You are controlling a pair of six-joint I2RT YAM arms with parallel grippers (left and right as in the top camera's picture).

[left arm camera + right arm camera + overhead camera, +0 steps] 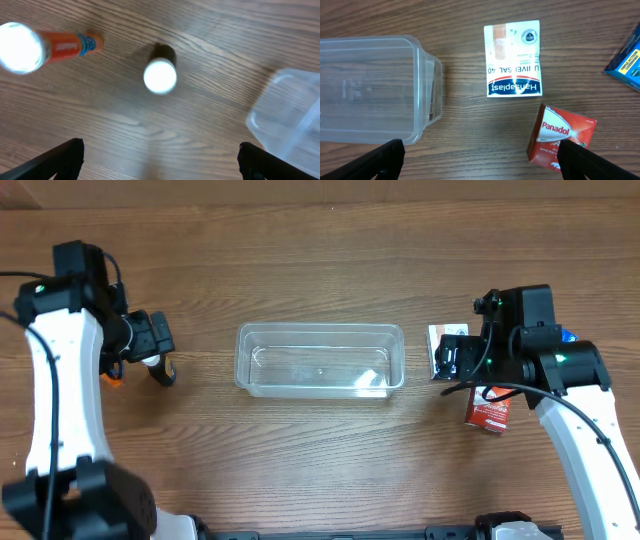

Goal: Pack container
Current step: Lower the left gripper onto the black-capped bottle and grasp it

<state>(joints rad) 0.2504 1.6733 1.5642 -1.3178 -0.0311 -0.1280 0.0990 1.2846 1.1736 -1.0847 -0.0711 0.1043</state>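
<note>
Task progress: I judge that packing has not begun. The container point(320, 360) holds nothing I can make out, only glare on its clear floor.
Container position: middle of the table point(320, 260), long side running left to right, upright and open-topped, between the two arms.
Left gripper point(161, 162): jaws spread wide, gripping nothing. It hovers over bare wood with the black bottle point(160, 75) ahead of it.
Right gripper point(481, 162): jaws spread wide, gripping nothing. It hovers between the container's right end and the Panadol box point(562, 135).
Left to pack, left side: the black bottle, white-capped and standing upright, and the orange tube point(70, 46), also standing upright. The two are apart from each other.
Left to pack, right side: the Hansaplast box point(514, 60), lying flat, the Panadol box, and a blue box point(627, 60) cut off by the frame edge.
Edges: the container has a raised rim and rounded corners. I judge that every item must clear the rim before it is lowered.
Open room, left: bare wood separates the bottle from the container's left end, so the approach path is free.
Open room, right: a strip of bare wood separates the Hansaplast box from the container wall. The Panadol box sits near that box's corner and does not touch it.
Caution: the upright bottle looks easy to tip, so I would close on it squarely.
</note>
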